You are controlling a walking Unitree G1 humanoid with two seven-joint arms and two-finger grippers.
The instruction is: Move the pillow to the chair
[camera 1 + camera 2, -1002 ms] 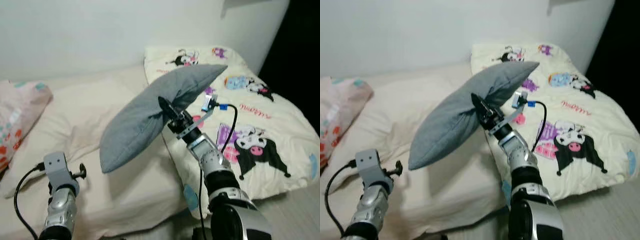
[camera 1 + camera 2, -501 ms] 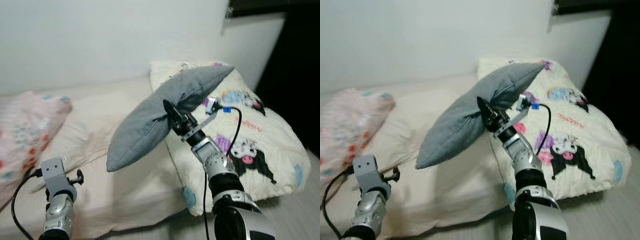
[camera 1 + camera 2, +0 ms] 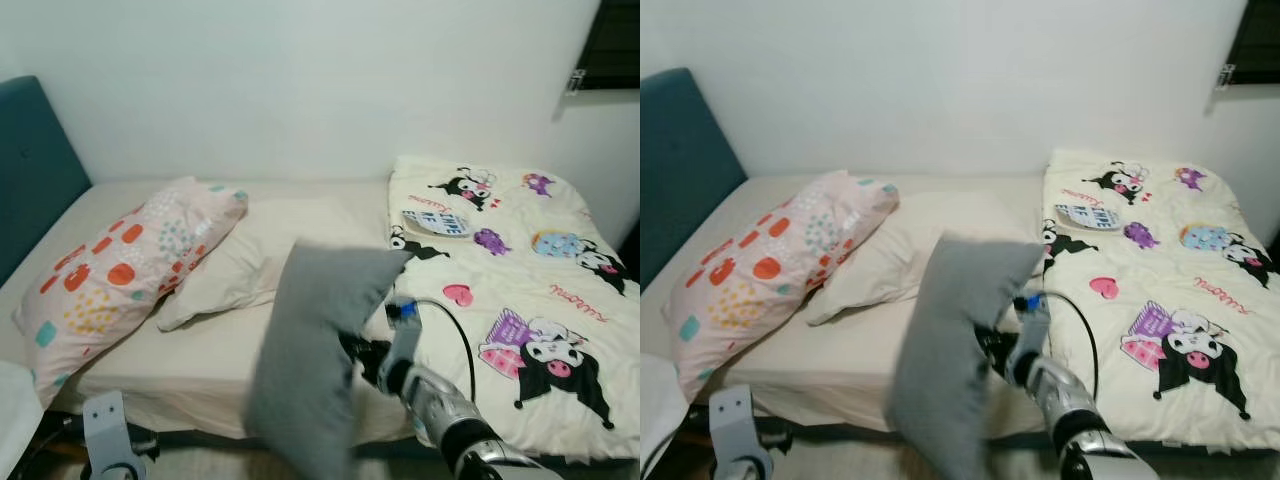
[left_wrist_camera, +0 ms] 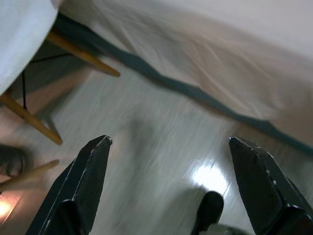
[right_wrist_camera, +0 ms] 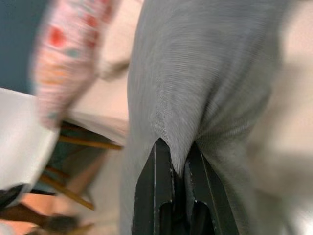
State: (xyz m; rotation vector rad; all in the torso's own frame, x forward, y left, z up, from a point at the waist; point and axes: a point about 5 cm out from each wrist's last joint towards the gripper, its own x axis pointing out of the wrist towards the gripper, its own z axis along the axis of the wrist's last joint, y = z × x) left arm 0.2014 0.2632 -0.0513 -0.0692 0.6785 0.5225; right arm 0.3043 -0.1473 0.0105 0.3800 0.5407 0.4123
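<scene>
One grey pillow (image 3: 310, 360) hung off the bed (image 3: 200, 350), pinched in right gripper (image 5: 178, 169) fingers, left gripper (image 4: 171, 181) wide open; carry step, next needed reaching the chair (image 5: 24, 142).

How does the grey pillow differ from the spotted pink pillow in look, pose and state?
The grey pillow is plain; the spotted pink pillow bears coloured dots. The grey one hangs upright in front of the bed, pinched by the right gripper; the pink one lies on the mattress, untouched. Both are soft bed pillows.
</scene>
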